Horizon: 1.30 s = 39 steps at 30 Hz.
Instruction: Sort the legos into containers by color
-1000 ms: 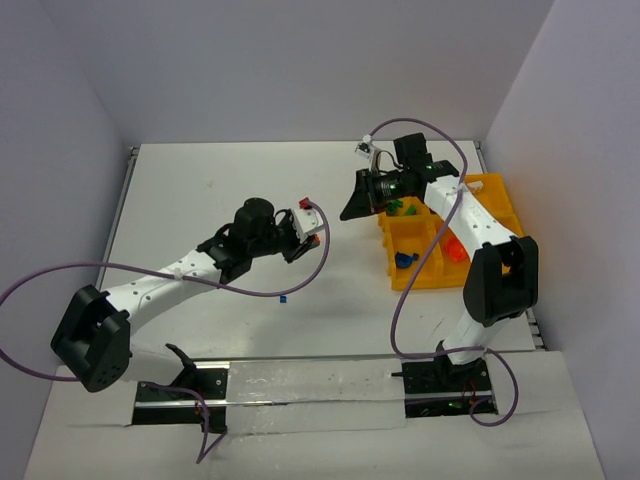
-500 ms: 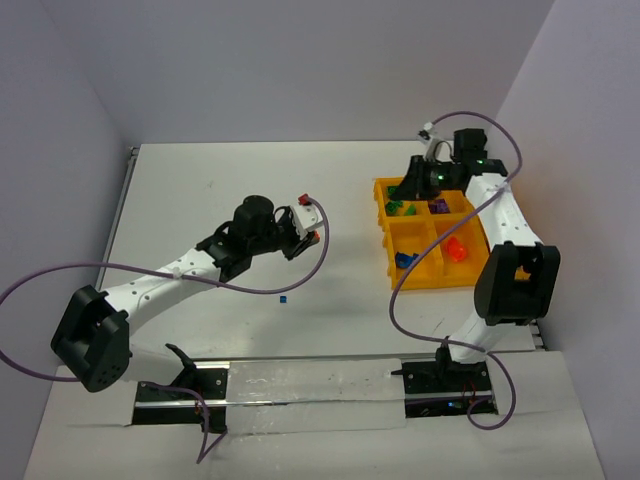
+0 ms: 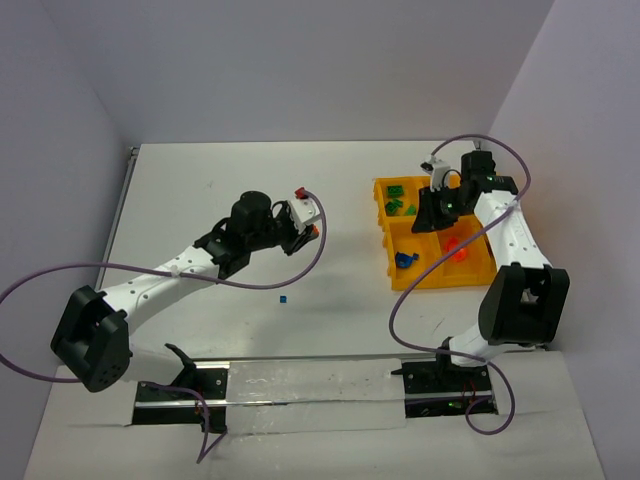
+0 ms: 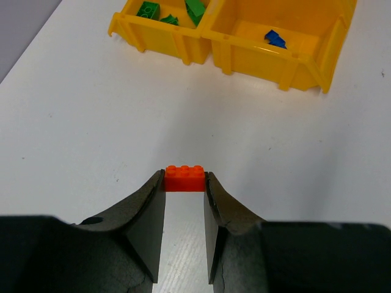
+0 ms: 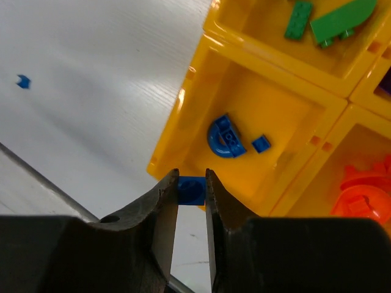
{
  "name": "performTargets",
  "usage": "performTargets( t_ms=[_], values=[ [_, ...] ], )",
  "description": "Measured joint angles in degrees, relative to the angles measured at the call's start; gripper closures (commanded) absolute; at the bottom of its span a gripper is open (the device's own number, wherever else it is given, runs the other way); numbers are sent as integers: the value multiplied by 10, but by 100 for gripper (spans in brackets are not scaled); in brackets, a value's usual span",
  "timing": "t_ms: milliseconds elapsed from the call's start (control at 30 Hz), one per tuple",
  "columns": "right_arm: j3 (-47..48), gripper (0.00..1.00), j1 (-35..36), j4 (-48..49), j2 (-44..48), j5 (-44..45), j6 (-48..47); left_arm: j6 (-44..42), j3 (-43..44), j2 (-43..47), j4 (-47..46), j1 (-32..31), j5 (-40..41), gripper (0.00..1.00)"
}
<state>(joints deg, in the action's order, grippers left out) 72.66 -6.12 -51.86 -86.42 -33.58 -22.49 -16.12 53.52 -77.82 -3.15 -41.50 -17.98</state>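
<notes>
A white desk (image 3: 200,180) carries everything, with two white-and-black robot arms bolted at its near edge. The left arm (image 3: 170,272) stretches out to the middle of the desk. The right arm (image 3: 505,230) rises along the right edge and bends back over the tray.

The yellow-orange plastic tray with divider walls (image 3: 430,283) sits close to the right edge, about midway between the near and far edges. Its far-left compartment holds flat green plastic pieces (image 5: 342,15). The near-left compartment holds a blue arch-shaped brick (image 5: 225,137) with a tiny blue square bit (image 5: 261,144) just beside it. The near-right compartment holds orange round dish shapes (image 5: 363,198). The far-right compartment is mostly hidden under the right arm.

The left jaws are pinching a small orange-red studded brick (image 4: 185,178) between their tips, one fingertip on each end of it. They hold it over bare desk near the middle, well apart from the tray. The brick does not touch the surface.

The right jaws are pinching a small blue brick (image 5: 192,189), which touches both fingers. They hold it above the tray, and in the wrist view it lines up with the outer wall of the compartment that has the blue pieces.

One tiny loose blue bit (image 3: 283,297) lies on the desk towards the near edge, near the middle, apart from both arms.
</notes>
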Motion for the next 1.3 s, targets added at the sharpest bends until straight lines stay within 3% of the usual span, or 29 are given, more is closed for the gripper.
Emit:
performTargets(
  t_ms=[100,333,600,767,1067,1300],
  values=[
    [-10,42,3,-1,-11,20,-7,4,2,0,0,0,0,98],
    [-10,27,25,2,-20,40,-9,5,3,0,0,2,-2,98],
    [-2,29,30,1,-22,30,4,5,-9,6,-18,11,-33,98],
    [57,30,38,0,-22,-64,39,-8,-70,43,-81,22,-65,99],
    [140,37,187,42,-58,-246,117,-61,-77,46,-155,22,-98,99],
    [167,39,245,47,-120,-293,144,-85,-77,46,-165,20,-99,99]
  ],
)
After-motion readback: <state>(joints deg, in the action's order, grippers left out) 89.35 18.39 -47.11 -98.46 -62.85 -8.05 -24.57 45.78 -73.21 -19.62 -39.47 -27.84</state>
